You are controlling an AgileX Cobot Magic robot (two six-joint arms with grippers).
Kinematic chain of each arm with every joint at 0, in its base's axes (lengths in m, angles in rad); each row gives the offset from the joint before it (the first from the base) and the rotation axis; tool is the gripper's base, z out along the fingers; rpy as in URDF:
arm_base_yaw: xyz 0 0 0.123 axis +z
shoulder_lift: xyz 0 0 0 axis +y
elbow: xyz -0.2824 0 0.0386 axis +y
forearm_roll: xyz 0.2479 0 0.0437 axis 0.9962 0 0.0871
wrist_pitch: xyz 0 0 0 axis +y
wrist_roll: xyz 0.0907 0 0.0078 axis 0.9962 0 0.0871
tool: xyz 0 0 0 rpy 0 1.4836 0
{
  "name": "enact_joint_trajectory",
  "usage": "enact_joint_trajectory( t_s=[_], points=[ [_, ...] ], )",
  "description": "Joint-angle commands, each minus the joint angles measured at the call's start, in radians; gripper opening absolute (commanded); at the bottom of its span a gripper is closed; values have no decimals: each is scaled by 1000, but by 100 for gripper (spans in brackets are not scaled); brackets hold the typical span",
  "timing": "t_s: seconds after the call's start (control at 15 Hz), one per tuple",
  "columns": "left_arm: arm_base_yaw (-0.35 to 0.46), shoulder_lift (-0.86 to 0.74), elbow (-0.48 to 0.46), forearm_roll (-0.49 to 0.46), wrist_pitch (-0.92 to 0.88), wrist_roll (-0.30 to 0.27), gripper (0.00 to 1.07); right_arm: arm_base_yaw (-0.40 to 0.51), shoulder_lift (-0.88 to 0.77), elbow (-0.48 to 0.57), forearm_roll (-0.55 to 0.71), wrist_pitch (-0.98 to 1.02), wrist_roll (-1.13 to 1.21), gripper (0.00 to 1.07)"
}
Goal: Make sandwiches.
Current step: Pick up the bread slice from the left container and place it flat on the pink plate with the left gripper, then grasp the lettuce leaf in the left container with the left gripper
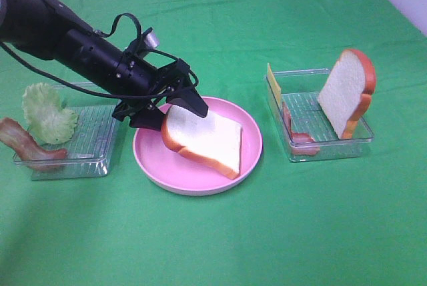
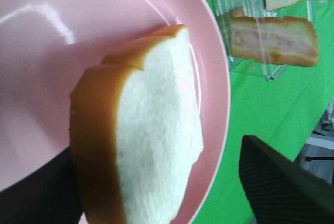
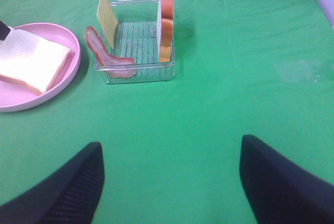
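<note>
left jaws gape around spongy bread slice on glossy pink plate.

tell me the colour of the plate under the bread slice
Pink; the plate shows best in the exterior high view.

High overview, two wrist views, shared plate

We record the left arm as matte black and tubular, with thin black cables looping at the wrist and one small silver knob. The right gripper has broad black fingers, finely ribbed, with rounded tips.
</note>
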Motion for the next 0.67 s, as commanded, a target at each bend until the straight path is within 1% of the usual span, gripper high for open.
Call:
enact_joint_trajectory(
  t_s=[0.07,0.13,0.2,0.27,0.33,0.4,0.47,0.53,0.6,0.67],
  points=[
    [-22,-55,-22,164,-38,-88,74,-9,-16,1,1,-8,3,69],
    [-35,-78,-22,240,-64,-138,74,-9,-16,1,1,-8,3,69],
    [-44,-99,-23,325,-87,-203,74,-9,-16,1,1,-8,3,69],
    [-47,-119,-28,392,-86,-284,74,-9,-16,1,1,-8,3,69],
    [-47,-146,-32,468,-81,-348,74,-9,-16,1,1,-8,3,69],
    [-47,-185,-36,592,-72,-431,74,-9,-16,1,1,-8,3,69],
    [-47,-218,-36,669,-58,-500,74,-9,-16,1,1,-8,3,69],
    [-47,-252,-36,728,-37,-548,74,-9,-16,1,1,-8,3,69],
    [-47,-284,-37,810,-2,-615,74,-9,-16,1,1,-8,3,69],
    [-47,-311,-39,880,29,-669,74,-9,-16,1,1,-8,3,69]
  ],
)
